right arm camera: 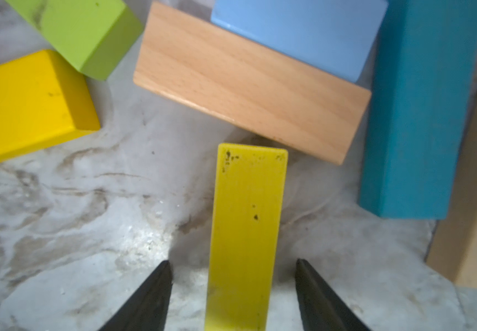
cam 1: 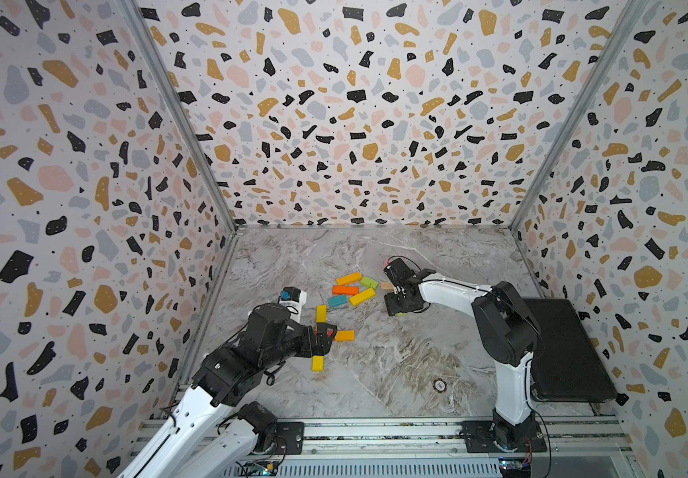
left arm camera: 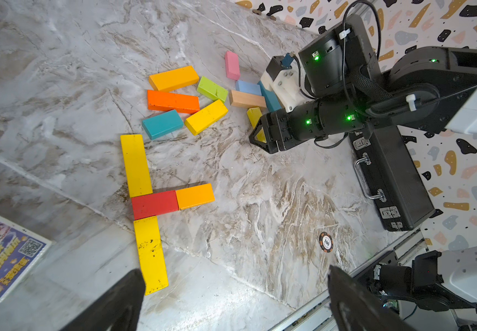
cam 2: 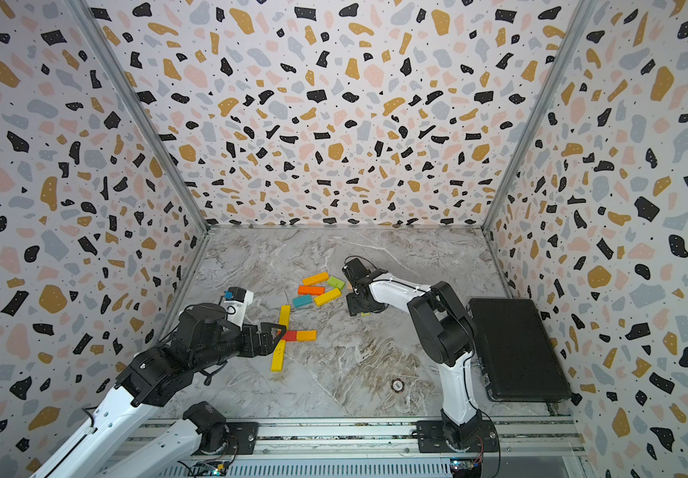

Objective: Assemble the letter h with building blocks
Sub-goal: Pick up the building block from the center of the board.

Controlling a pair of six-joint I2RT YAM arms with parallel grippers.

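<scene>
Now, your left gripper (left arm camera: 236, 270) hangs above the laid-out building blocks, its jaws wide apart and empty. On the marble table (left arm camera: 260, 200) the upper yellow bar (left arm camera: 136, 164) and the lower yellow bar (left arm camera: 150, 255) lie in one line. The red block (left arm camera: 154, 204) lies crosswise, one end sandwiched between them. A short orange block (left arm camera: 195, 196) carries on from the red block's other end, touching it.

Your right gripper (right arm camera: 233, 261) straddles a narrow yellow bar (right arm camera: 247, 223). Its jaws stand apart with a gap on each side, gripping nothing. That bar's far end sits just beside the plain wood block (right arm camera: 251, 83), which touches the light blue block (right arm camera: 297, 34) and the long teal bar (right arm camera: 421, 109). The green block (right arm camera: 79, 31) lies near them.
</scene>
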